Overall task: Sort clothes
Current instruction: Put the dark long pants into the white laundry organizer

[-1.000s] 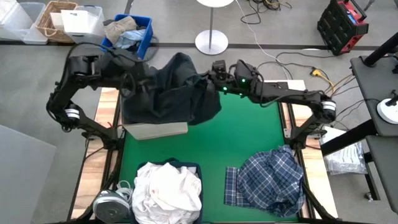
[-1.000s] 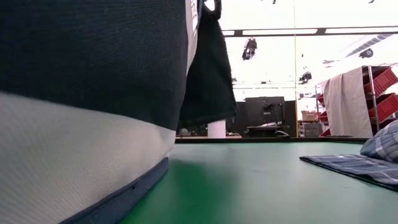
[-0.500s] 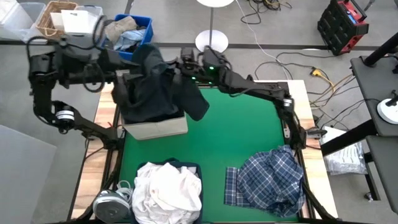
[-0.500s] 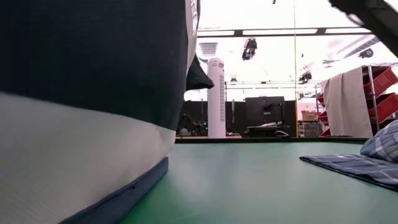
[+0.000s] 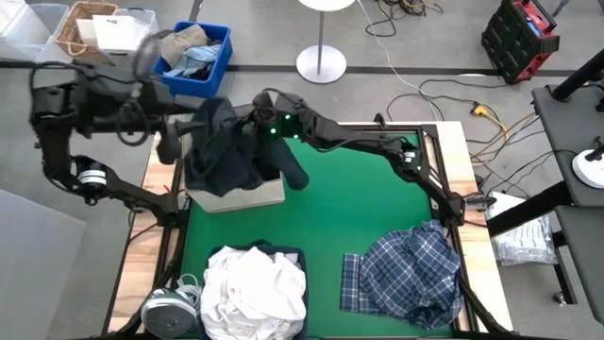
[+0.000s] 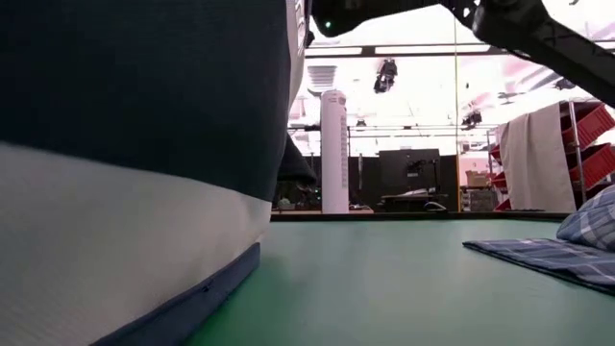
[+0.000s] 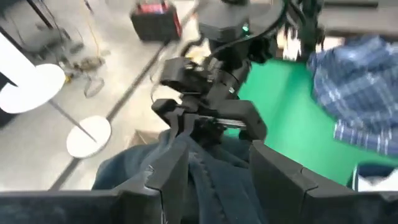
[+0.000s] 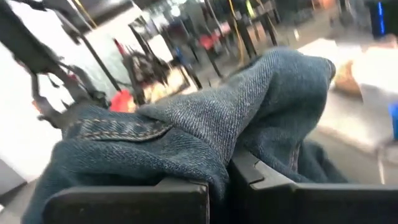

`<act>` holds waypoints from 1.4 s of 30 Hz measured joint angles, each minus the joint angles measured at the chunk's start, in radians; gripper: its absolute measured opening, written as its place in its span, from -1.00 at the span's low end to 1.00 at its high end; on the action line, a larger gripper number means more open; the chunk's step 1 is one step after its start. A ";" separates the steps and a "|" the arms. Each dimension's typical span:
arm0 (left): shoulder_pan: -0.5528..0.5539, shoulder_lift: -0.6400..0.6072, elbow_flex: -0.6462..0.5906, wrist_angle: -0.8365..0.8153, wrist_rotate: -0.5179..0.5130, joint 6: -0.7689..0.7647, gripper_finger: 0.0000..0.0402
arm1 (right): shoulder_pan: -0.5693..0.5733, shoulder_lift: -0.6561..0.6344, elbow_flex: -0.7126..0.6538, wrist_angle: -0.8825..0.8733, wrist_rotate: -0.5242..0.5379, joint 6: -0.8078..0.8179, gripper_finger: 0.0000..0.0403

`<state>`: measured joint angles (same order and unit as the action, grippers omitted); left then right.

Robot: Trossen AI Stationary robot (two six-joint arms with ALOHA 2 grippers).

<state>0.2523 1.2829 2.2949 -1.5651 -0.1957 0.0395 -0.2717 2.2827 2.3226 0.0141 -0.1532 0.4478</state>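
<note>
- Dark jeans (image 5: 225, 151) hang bunched over the grey bin (image 5: 241, 194) at the table's far-left corner.
- Left gripper (image 5: 200, 123) is open at the jeans' upper fold.
- Right gripper (image 5: 257, 125) reaches across from the right and is closed on the denim (image 8: 186, 137).
- White clothes (image 5: 255, 288) fill a near bin.
- Plaid shirt (image 5: 411, 269) lies on the green table (image 5: 359, 208), near right.

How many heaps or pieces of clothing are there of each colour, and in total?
Dark blue denim garment, gripped by right gripper, left gripper at it: 1
White fabric heap, pieces inside cannot be told: 1
Blue-and-white plaid shirt: 1
Total: 3
</note>
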 joint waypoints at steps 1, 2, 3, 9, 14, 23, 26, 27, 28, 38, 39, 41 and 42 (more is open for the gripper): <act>0.000 0.000 -0.022 -0.004 0.005 0.000 -0.24 | 0.000 0.014 0.003 -0.022 0.000 0.021 -0.94; 0.000 0.000 -0.048 -0.004 0.005 0.002 -0.24 | 0.000 0.027 0.008 -0.050 0.000 0.044 -0.93; 0.000 -0.001 -0.083 -0.003 -0.009 0.003 -0.24 | -0.001 0.036 0.010 -0.082 0.000 0.067 -0.92; 0.002 -0.012 -0.331 -0.006 -0.044 0.008 -0.24 | -0.001 0.033 0.025 -0.267 -0.001 0.048 -0.70; 0.004 -0.036 -0.523 0.012 0.007 0.015 -0.24 | -0.002 -0.038 0.031 -0.421 0.019 -0.010 -0.32; 0.097 -0.030 -0.771 0.194 0.030 0.042 -0.24 | -0.006 -0.205 0.033 -0.564 0.031 -0.099 0.17; 0.176 -0.027 -0.812 0.244 0.093 0.066 -0.24 | -0.006 -0.263 0.033 -0.652 0.108 -0.150 0.21; 0.203 -0.027 -0.823 0.263 0.127 0.072 -0.24 | -0.006 -0.285 0.033 -0.687 0.139 -0.164 0.22; 0.233 -0.027 -0.834 0.279 0.152 0.083 -0.24 | -0.005 -0.303 0.033 -0.722 0.168 -0.180 0.22; 0.460 0.017 -0.918 0.263 0.277 0.152 -0.47 | -0.001 -0.430 0.031 -0.883 0.333 -0.213 0.10; 0.467 0.024 -0.931 0.252 0.278 0.162 -0.53 | -0.001 -0.433 0.031 -0.884 0.338 -0.213 0.10; 0.472 0.047 -0.950 0.222 0.280 0.181 -0.67 | -0.001 -0.435 0.031 -0.885 0.338 -0.213 0.09; 0.472 0.057 -0.957 0.209 0.279 0.186 -0.74 | -0.001 -0.433 0.031 -0.885 0.338 -0.213 0.09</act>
<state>0.7248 1.3403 1.3384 -1.3564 0.0837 0.2250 -0.2726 1.8496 2.3537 -0.8713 0.1848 0.2352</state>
